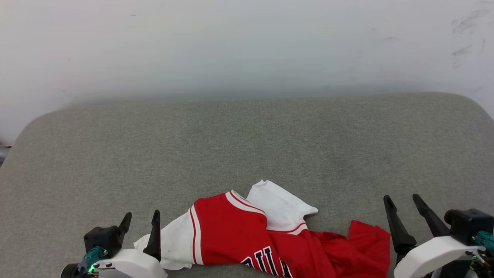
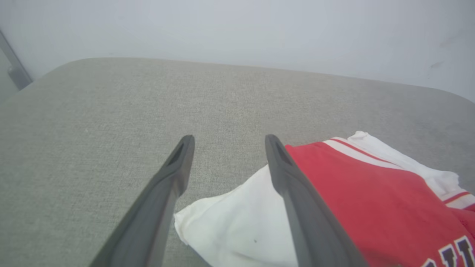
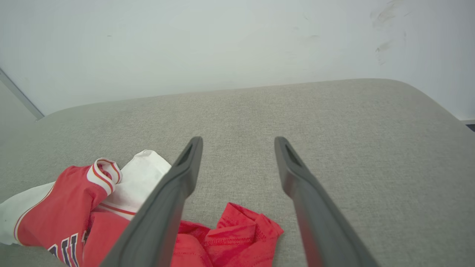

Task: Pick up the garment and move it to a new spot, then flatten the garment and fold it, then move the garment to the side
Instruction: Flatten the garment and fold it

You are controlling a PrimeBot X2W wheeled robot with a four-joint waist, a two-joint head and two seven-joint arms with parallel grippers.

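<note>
The garment (image 1: pixel 239 231), a red jersey T-shirt with white sleeves and striped trim, lies crumpled at the near edge of the grey padded surface (image 1: pixel 247 146). Dark white-outlined letters show at its lower edge. My left gripper (image 1: pixel 141 220) stands open just left of the white sleeve (image 2: pixel 237 226), nothing between its fingers. In the left wrist view the left gripper (image 2: pixel 228 142) has its right finger over the sleeve and red body (image 2: pixel 371 196). My right gripper (image 1: pixel 403 202) stands open just right of the red hem. In the right wrist view that gripper's fingertips stand over bare grey fabric beyond the red hem (image 3: pixel 241 230).
A pale wall (image 1: pixel 247 42) rises behind the grey surface, with scuff marks at its upper right. The surface's rounded far corners show at left and right. Wide bare grey fabric stretches beyond the garment.
</note>
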